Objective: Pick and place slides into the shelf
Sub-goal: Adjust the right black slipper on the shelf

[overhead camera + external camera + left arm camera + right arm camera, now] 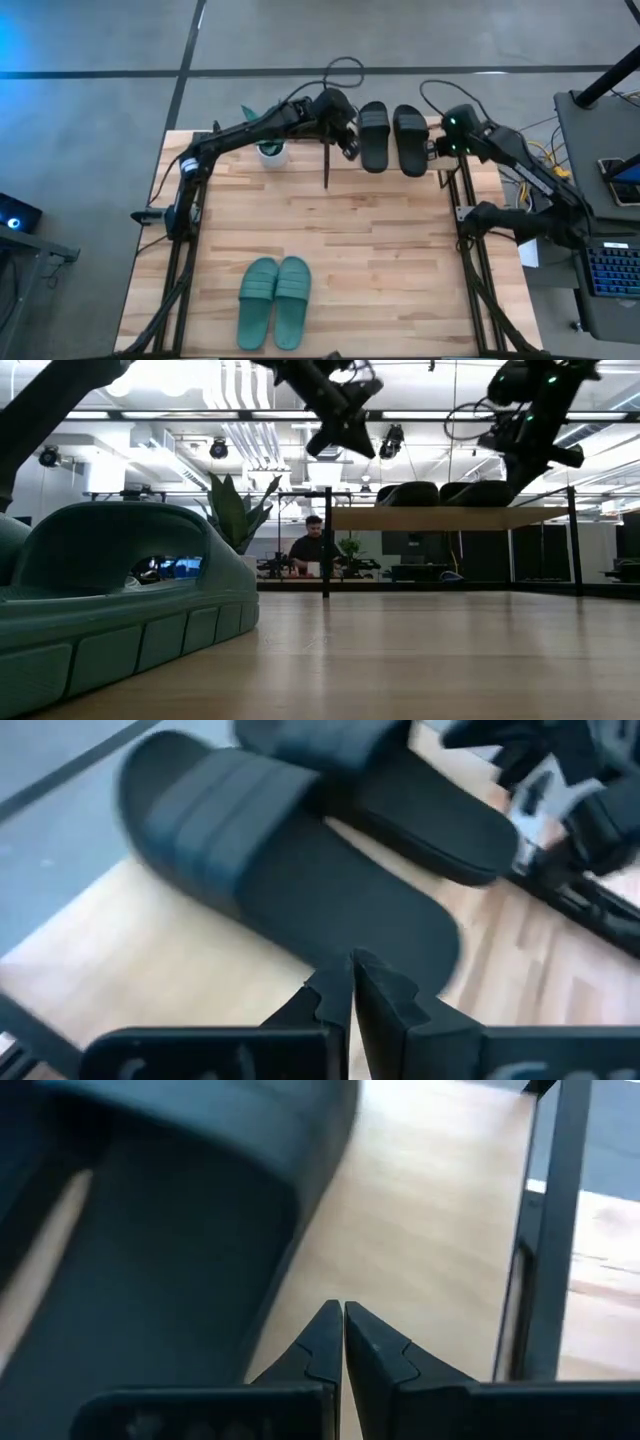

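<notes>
The left gripper [350,135] has its 2 fingers pressed together and holds nothing; it hangs at the far edge of the table, just beside the left one of the 2 black slides [374,136]. In the left wrist view the closed fingertips [352,982] are right above the heel of that slide [300,870]. The right gripper [440,148] is also closed and empty, and it is just beside the right black slide [410,139], on its outer side. Both black slides lie side by side on the top board of the shelf [450,518], which stands on thin black posts at the far side of the table [380,240]. The 2 teal green slides [275,300] lie together on the table at the near edge, well apart from the shelf. A small white pot with a plant [271,150] stands under the left arm.
</notes>
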Controlling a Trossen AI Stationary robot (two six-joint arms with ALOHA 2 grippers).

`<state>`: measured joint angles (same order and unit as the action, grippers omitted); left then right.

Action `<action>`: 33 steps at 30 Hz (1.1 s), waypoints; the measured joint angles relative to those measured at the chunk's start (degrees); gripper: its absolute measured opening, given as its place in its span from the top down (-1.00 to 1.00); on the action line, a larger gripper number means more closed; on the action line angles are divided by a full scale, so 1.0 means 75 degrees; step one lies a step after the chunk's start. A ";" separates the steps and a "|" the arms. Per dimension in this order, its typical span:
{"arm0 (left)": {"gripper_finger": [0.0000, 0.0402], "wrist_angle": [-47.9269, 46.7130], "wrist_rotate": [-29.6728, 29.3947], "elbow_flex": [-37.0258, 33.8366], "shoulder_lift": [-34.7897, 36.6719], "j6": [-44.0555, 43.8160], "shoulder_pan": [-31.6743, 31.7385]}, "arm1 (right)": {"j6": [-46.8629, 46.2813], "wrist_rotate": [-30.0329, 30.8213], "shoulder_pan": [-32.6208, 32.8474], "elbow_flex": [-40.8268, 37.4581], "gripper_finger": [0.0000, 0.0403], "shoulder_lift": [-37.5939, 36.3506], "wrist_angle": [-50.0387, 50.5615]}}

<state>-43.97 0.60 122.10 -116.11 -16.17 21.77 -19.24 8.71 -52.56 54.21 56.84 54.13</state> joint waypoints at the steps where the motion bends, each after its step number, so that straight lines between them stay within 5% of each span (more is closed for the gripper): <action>1: 1.00 0.0001 -0.0004 -0.0026 0.0000 -0.0010 0.0071 | -0.0146 0.0026 0.0015 0.0146 0.96 0.0168 0.0173; 5: 1.00 0.0007 -0.0046 -0.0043 -0.0002 -0.0005 0.0266 | -0.0486 0.0399 0.0312 0.0285 0.96 0.0423 0.0423; 10: 1.00 0.0010 -0.0034 -0.0057 0.0000 0.0006 0.0426 | -0.1185 -0.0105 0.0356 0.0636 0.96 0.0473 0.0360; 15: 1.00 0.0007 0.0124 -0.0070 0.0000 0.0004 0.0553 | -0.2142 0.0633 0.0343 0.1389 0.91 0.0862 0.0826; 33: 1.00 -0.0023 0.0299 -0.0078 0.0000 0.0142 0.0690 | -0.2689 0.1274 0.0157 0.2982 0.62 0.3819 0.2194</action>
<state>-44.15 2.84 121.51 -116.11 -15.10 26.94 -39.41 18.26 -51.39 76.57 85.48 70.58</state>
